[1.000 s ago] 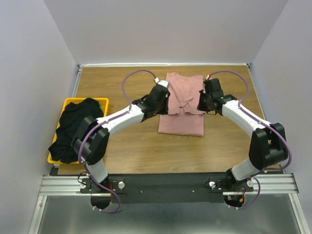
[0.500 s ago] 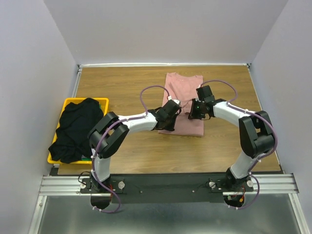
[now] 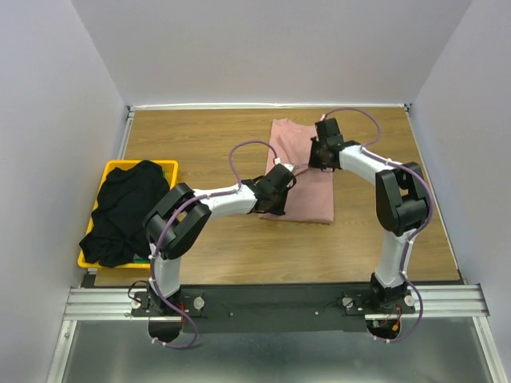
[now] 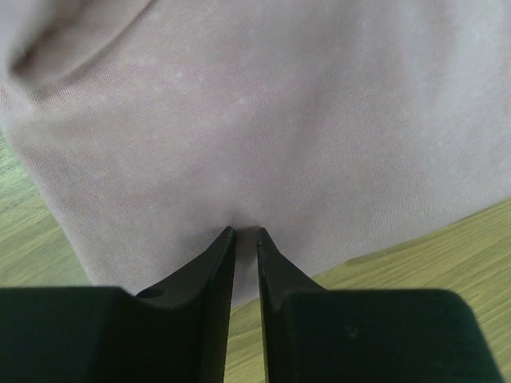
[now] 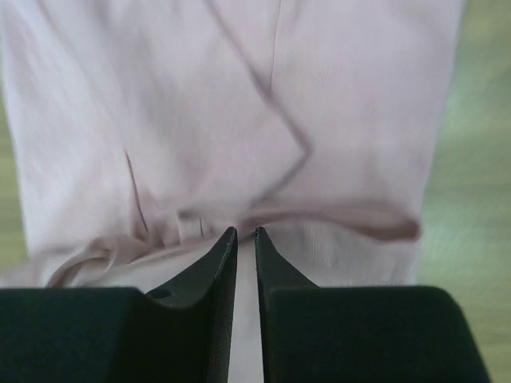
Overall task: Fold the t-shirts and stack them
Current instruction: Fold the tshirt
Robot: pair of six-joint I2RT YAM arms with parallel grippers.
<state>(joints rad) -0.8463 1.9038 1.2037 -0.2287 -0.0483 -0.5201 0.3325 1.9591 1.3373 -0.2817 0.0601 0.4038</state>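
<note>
A dusty-pink t-shirt (image 3: 310,195) lies folded into a long strip at the middle of the wooden table. My left gripper (image 3: 277,197) is shut, with its tips (image 4: 243,231) pressed on the pink cloth (image 4: 263,120) near the shirt's near left edge. My right gripper (image 3: 318,156) is shut and sits over the far half of the shirt. Its tips (image 5: 245,231) rest at a crosswise fold in the pink cloth (image 5: 239,120). A plain black t-shirt (image 3: 124,207) lies crumpled at the left. No print shows on the pink shirt.
A yellow plastic basket (image 3: 171,165) stands at the table's left edge, with the black shirt heaped in it and hanging over its near side. Bare wood (image 3: 200,140) lies left of the pink shirt. Grey walls close in the table's far, left and right sides.
Both grippers swept toward me along the pink shirt. Then the right gripper moved back to the shirt's far half. The left gripper stayed near the near left edge. The shirt lies flatter.
</note>
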